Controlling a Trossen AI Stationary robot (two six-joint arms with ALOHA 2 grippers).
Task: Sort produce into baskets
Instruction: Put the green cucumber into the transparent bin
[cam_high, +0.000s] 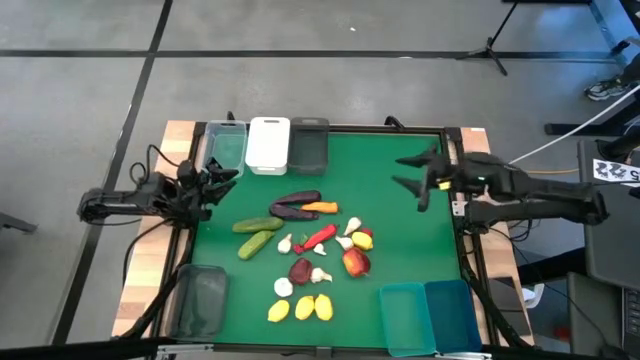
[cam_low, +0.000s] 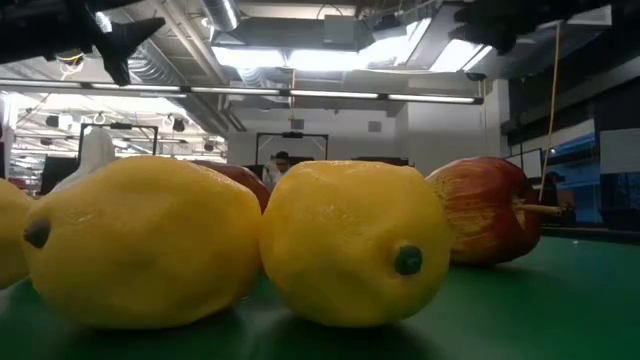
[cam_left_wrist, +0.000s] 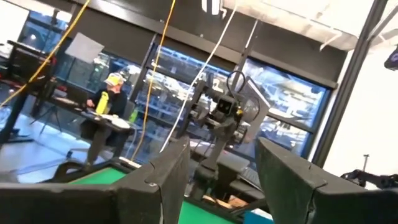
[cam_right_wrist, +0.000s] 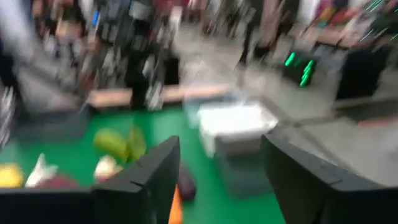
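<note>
Produce sits clustered mid-mat, nothing binned yet. All of it looks like light, hard, smooth toy plastic: judged stiff, not fragile, likely slick on rounded faces.

- Cucumbers (cam_high: 257, 234), eggplant (cam_high: 294, 205), carrot (cam_high: 321, 208), chili (cam_high: 319, 237): long bodies, pinch across the short axis near mid-length.
- Lemons (cam_high: 301, 307) at the cluster's 6 o'clock edge, touching each other; the outer one needs picking first or the fingers won't fit between. Round, so may squirt out unless gripped at the widest girth.
- Red fruit (cam_high: 355, 262): same risk.
- Garlic bulbs (cam_high: 283, 287): small, lumpy, easiest to fumble.

Baskets: clear (cam_high: 226, 146), white (cam_high: 268, 144), dark grey (cam_high: 308, 143) along the mat's 12 o'clock edge; dark translucent (cam_high: 201, 299) at 7 o'clock; two teal (cam_high: 430, 316) at 5 o'clock.

Left gripper (cam_high: 226, 177): at the mat's 10 o'clock edge, arm raised, wrist roughly level, jaws spread, empty.

Right gripper (cam_high: 414, 171): raised over the 2 o'clock area, pointing toward the produce, jaws spread wide, empty.
</note>
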